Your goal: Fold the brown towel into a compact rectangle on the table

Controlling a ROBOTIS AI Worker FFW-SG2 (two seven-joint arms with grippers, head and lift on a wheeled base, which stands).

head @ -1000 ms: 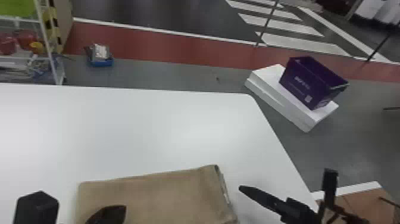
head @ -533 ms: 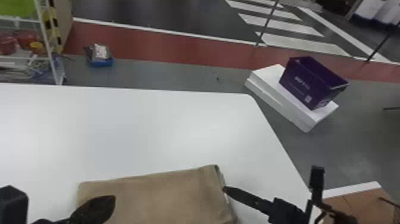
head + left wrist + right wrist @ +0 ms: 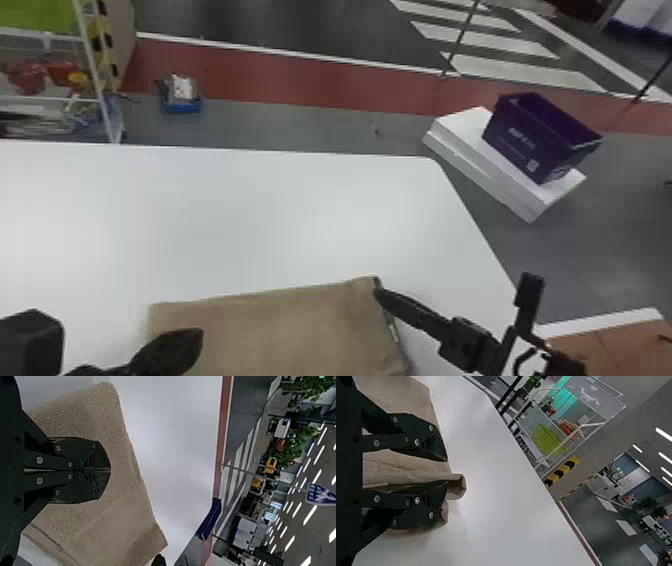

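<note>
Here's my brown towel [image 3: 270, 325], lying folded on the near part of the white table [image 3: 250, 210], its far edge running left to right on a slight slant. And look at the right end: layers showing there, with a fold of cloth curling out past the fingertips in the right wrist view!

On the left, I've got my left gripper [image 3: 196, 337] over the towel's left part, both fingers pressed flat together, no cloth between them. Whether they touch the towel below, I can't tell.

Over on the right, my right gripper [image 3: 382, 296] is at the towel's far right corner. Fingers closing, a small gap between them, the towel's folded edge showing in the gap and behind one finger. I'm not clamped on anything; contact with the cloth, I can't call.

Beyond the table's right edge, a purple bin [image 3: 520, 135] sits tilted on a white slab [image 3: 465, 150]; far left stands a shelf rack [image 3: 99, 90].
</note>
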